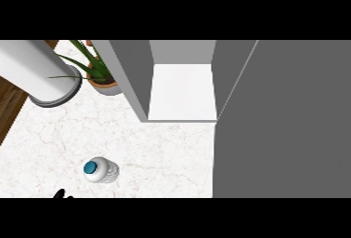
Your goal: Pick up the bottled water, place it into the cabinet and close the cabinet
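bottled water (100, 169) upright on the marble counter (165, 153), blue cap up, near the lower left, well apart from the cabinet (182, 88). cabinet open, white shelf bare; its grey door (284, 125) swung out at right. left hand (61, 194): only black fingertips at the lower edge, fingers' state cannot be told, holding nothing visible. potted plant (96, 74) and white cylinder (37, 69) upper left.

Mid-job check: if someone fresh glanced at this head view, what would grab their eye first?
The open cabinet at top centre, with its pale inner shelf showing and its big grey door swung out across the right side. Next, the bottled water with its blue cap, standing alone on the marble counter at lower left. A potted plant sits at upper left, and black fingertips peek in at the bottom edge.
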You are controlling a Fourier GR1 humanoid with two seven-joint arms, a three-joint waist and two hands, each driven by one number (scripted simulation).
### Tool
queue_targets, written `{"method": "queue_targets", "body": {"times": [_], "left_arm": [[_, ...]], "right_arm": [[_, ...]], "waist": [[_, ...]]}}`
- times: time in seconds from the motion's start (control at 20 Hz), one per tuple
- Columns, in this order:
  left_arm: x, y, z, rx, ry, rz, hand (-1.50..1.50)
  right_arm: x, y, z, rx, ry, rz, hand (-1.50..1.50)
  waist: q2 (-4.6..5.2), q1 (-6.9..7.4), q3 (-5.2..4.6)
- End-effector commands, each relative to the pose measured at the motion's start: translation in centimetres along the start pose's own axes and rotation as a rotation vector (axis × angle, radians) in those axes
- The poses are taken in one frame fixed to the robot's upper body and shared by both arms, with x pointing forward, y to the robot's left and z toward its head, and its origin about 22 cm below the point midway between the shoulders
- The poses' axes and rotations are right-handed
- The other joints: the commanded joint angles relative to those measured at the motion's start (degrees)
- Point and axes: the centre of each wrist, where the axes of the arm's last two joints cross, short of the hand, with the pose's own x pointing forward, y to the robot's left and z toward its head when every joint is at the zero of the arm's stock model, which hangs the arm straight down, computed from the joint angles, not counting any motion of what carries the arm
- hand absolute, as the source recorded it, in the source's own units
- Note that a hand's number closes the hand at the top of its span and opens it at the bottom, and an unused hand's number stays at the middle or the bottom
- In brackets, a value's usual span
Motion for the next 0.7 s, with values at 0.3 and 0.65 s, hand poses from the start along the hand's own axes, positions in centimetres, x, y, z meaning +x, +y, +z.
{"method": "queue_targets", "body": {"times": [0.3,0.65], "left_arm": [[2.0,2.2,1.4,0.054,-0.076,-0.051,-1.50],[-0.2,6.7,-0.5,0.105,-0.055,-0.103,-1.50]], "right_arm": [[3.5,0.3,2.0,0.031,-0.068,-0.073,-1.50],[4.2,0.2,2.8,0.063,-0.079,-0.075,-1.50]], "waist": [[0.29,-0.42,-0.05],[0.40,-1.59,-0.11]]}}
